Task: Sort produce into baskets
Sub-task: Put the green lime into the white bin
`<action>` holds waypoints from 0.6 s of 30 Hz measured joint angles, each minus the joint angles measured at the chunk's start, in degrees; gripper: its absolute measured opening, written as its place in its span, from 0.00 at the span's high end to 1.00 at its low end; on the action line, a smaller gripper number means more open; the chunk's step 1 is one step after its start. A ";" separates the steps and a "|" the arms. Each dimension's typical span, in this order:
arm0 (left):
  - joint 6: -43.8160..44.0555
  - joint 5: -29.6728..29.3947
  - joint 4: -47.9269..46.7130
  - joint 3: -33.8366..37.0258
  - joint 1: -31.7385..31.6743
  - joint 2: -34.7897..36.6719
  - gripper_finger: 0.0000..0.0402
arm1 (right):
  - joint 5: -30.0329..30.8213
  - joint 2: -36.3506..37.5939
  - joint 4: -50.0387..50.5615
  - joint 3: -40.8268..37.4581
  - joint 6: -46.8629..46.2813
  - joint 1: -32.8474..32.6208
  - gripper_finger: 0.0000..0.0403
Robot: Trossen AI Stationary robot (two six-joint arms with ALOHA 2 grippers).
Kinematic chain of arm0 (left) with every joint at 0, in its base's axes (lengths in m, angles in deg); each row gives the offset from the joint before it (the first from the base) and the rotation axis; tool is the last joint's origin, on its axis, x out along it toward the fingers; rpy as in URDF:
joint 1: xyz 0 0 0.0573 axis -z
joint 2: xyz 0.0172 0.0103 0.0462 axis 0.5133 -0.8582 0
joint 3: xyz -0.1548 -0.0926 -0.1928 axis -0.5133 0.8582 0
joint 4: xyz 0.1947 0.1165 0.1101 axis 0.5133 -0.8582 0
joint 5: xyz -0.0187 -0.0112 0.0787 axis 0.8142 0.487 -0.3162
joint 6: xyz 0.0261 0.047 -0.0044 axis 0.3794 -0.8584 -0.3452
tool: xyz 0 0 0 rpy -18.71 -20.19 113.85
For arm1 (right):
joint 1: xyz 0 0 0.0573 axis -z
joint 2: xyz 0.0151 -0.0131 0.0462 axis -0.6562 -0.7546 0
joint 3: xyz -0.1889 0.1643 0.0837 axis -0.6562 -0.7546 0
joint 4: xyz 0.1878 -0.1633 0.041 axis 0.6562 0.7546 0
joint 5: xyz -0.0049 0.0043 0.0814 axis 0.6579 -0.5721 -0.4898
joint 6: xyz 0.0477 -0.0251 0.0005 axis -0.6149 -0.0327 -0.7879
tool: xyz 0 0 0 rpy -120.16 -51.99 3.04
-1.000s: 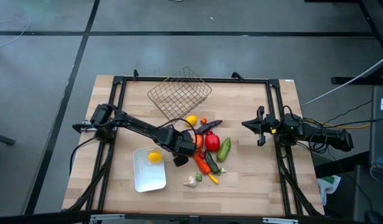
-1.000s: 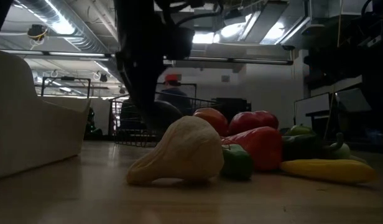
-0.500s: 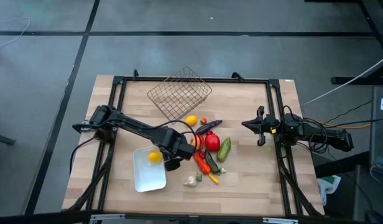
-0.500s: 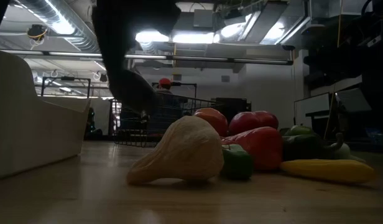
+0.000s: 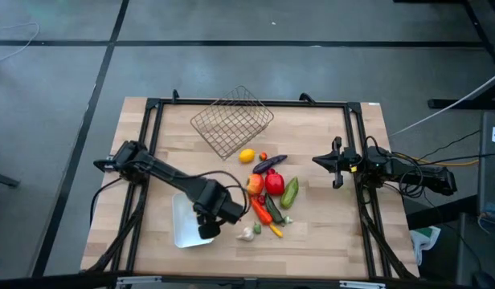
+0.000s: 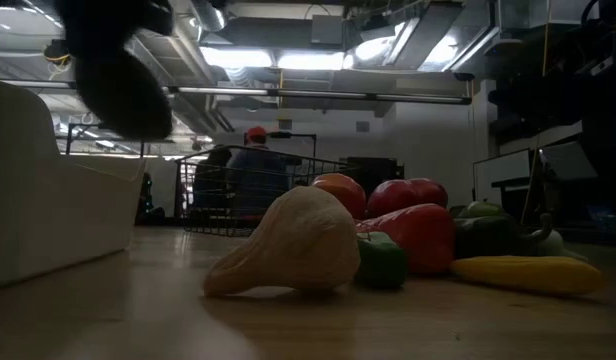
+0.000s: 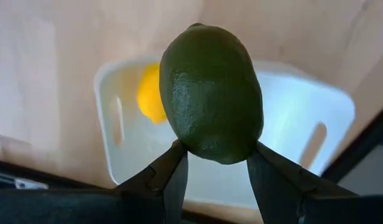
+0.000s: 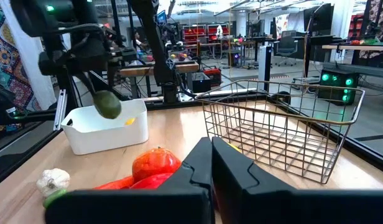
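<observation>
Gripping a dark green avocado (image 7: pixel 211 93) between its two fingers, the left gripper (image 7: pixel 213 165) hangs over the white tray (image 7: pixel 285 118), so the fruit sits in the air above the tray and not yet in it. One lemon (image 7: pixel 151 93) already lies inside, against the tray's wall. From the far side, the right wrist view shows the avocado dangling just above the tray's rim.

The right gripper (image 5: pixel 335 172) waits at the right side of the table, its fingers pressed together on nothing, well apart from the pile.

As I judge it, the sorting has barely started: one lemon is placed and the avocado is about to follow. The wire basket (image 5: pixel 231 122) at the back of the table looks empty from above. A second lemon (image 5: pixel 247 156) lies on the wood just in front of it. Most of the produce is in a loose heap mid-table: a red pepper (image 5: pixel 273 183), an orange tomato (image 5: pixel 255 185), a purple eggplant (image 5: pixel 269 164), a cucumber (image 5: pixel 290 191), a long red pepper and a garlic bulb (image 5: pixel 247 234) at the near edge, just beside the tray's corner. All of that is left to sort.

The table (image 5: pixel 320 241) is pale wooden planking with a black frame round it, standing on a grey floor. Beyond it is a busy workshop: ceiling strip lights, ducting, benches and racks, and a person (image 6: pixel 256 170) in a red cap and blue top stands in the background behind the basket.
</observation>
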 joint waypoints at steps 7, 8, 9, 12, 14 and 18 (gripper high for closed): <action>3.88 0.52 1.32 3.10 5.69 0.00 0.62 | 0.00 0.01 0.00 0.00 0.00 -0.01 0.97; 4.11 0.49 1.86 3.76 6.26 0.00 0.62 | 0.00 0.02 0.00 -0.02 0.00 0.02 0.97; 4.19 0.43 2.51 4.35 6.76 0.00 0.62 | 0.00 0.01 0.00 -0.01 0.00 0.00 0.97; 3.68 0.05 5.31 6.47 7.69 0.00 0.61 | -0.01 0.01 0.01 -0.02 0.00 0.01 0.97; 3.01 -0.58 7.08 7.98 8.10 0.00 0.61 | 0.00 0.01 0.02 0.00 0.00 0.02 0.97; 0.49 -1.15 10.15 11.33 8.28 -0.02 0.61 | -0.01 -0.01 0.02 -0.01 0.00 0.00 0.97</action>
